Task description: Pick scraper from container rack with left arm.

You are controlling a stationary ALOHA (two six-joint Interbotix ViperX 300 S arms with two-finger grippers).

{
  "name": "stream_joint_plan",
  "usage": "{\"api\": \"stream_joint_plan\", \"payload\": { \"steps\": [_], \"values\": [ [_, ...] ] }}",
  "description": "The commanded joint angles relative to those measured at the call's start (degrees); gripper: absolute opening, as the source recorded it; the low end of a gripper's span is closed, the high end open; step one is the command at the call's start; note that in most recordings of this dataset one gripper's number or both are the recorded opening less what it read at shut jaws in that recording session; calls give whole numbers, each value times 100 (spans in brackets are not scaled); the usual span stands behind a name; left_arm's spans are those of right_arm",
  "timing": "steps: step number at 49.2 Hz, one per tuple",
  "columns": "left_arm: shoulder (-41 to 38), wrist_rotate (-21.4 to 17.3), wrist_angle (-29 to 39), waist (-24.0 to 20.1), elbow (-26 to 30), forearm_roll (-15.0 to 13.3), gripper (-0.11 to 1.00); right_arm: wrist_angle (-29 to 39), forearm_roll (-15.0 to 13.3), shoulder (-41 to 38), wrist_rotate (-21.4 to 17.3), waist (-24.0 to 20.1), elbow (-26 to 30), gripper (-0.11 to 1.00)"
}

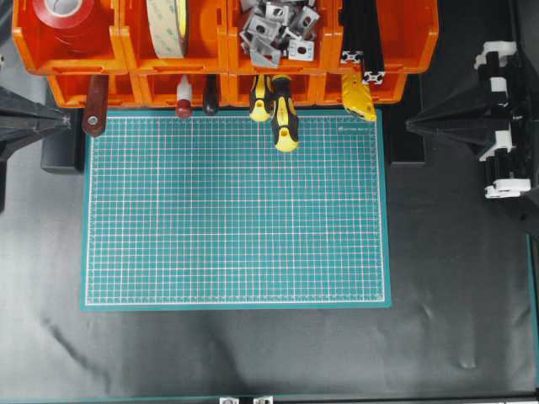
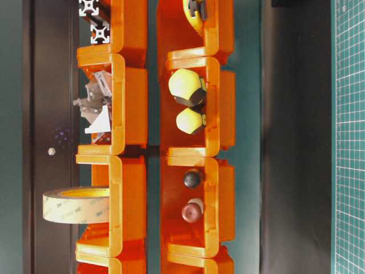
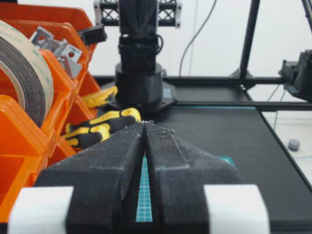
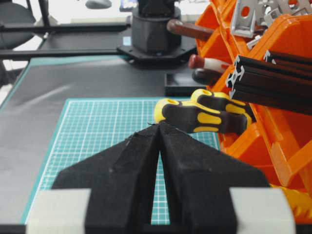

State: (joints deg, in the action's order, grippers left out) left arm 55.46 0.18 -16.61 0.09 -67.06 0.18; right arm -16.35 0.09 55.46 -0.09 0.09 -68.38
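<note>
My left claw (image 3: pixel 145 127) pressed together, holding nothing, at the tabletop's left edge, my right claw (image 4: pixel 159 127) likewise pressed together at the right, scraper (image 1: pixel 94 105) handle poking from the rack's (image 1: pixel 135 88) leftmost lower bin, over the green mat's (image 1: pixel 236 210) far-left corner, apart from both claws

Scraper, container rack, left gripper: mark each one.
scraper (image 1: pixel 94 108): overhead view, wooden handle.
container rack (image 1: pixel 126 50): overhead view, upper bin wall.
left gripper (image 3: pixel 145 124): left wrist view, tips of its closed fingers.

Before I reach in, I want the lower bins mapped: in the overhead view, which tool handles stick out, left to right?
scraper → red-capped tool → dark-handled tool → two yellow-and-black screwdrivers → yellow tool
</note>
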Motion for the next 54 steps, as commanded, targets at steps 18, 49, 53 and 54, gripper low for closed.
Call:
{"api": "stream_joint_plan", "payload": {
  "steps": [18,49,53,54],
  "values": [
    [-185,-185,3146,729,1652,290,0,-79,132,-70,-606,-70,185,-1],
    [-1837,940,7778,2276,3507,3129,0,-79,132,114,-686,-79,211,-1],
    [-1960,2127,8227,2848,3437,4342,0,-53,132,123,-686,-70,211,-1],
    [-2021,2408,8385,3041,3401,4632,0,-44,132,123,-686,-70,220,-1]
  ]
}}
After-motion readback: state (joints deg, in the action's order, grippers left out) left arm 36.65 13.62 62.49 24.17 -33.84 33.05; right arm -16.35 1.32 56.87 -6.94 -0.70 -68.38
